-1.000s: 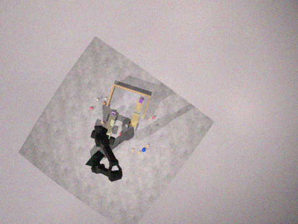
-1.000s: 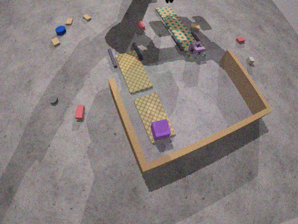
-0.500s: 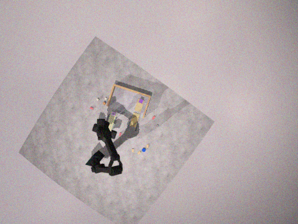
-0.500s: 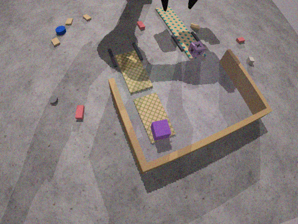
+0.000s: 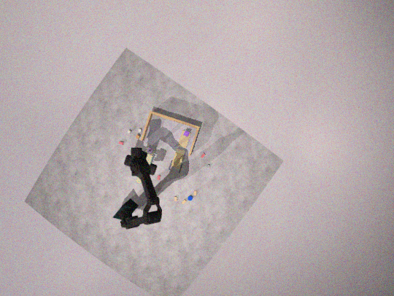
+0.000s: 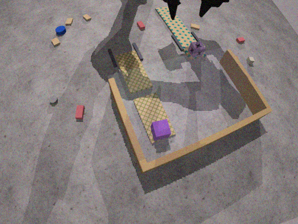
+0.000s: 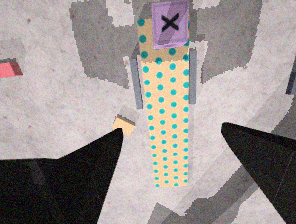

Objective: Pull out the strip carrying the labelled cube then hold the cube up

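Observation:
The dotted strip (image 6: 176,26) (image 7: 166,120) is cream with teal dots, in one piece, and lies between two grey rails. The labelled cube (image 6: 196,49) (image 7: 170,24), pale purple with black X marks, rests on its far end, towards the walled area. A yellow latticed strip is in two separate pieces, a nearer piece (image 6: 138,80) and a farther piece (image 6: 149,108); a plain purple cube (image 6: 160,129) (image 5: 187,133) sits on the farther one. My gripper (image 6: 187,17) (image 7: 171,130) is open and empty, above the dotted strip's outer part, with fingertips on either side of it in the wrist view.
A wooden wall (image 6: 207,140) (image 5: 171,118) encloses the far area on three sides. Two dark rails flank the nearer latticed piece. A tan block (image 7: 124,125) (image 6: 195,26) lies beside the dotted strip. Red blocks, several tan blocks and a blue disc (image 6: 60,30) (image 5: 190,197) lie around.

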Controlling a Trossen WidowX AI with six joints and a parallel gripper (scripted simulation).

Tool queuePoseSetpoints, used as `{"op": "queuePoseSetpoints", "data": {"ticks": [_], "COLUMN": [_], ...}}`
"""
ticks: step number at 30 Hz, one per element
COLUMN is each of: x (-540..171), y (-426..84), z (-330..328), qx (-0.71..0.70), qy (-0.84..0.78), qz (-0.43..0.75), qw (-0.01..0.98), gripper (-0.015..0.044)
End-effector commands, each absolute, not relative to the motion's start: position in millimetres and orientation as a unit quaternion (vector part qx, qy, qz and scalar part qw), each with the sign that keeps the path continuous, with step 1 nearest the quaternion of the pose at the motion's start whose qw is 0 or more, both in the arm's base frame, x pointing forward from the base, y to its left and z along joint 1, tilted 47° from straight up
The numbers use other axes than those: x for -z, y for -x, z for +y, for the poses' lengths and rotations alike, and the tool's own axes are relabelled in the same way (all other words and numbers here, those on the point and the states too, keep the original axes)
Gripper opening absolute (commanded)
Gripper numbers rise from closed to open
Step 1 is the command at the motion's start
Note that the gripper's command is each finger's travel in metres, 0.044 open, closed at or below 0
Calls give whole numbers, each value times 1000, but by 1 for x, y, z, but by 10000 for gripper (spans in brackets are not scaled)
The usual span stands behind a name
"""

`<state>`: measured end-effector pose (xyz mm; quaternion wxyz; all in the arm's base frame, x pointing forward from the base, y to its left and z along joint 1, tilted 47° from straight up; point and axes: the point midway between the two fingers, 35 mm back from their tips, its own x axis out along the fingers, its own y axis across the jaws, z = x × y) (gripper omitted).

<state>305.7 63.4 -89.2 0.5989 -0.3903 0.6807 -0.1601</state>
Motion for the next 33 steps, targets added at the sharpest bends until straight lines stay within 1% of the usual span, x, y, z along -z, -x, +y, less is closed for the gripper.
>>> {"op": "queuePoseSetpoints", "data": {"ticks": [1, 22, 29, 33], "x": [92, 103, 109, 114], "y": [-320, -390, -391, -392], "z": [68, 87, 81, 76], "qx": [161, 161, 161, 161], "qy": [393, 392, 392, 392], "qz": [681, 680, 680, 680], "qw": [597, 598, 599, 599], "gripper": [440, 440, 256, 250]}}
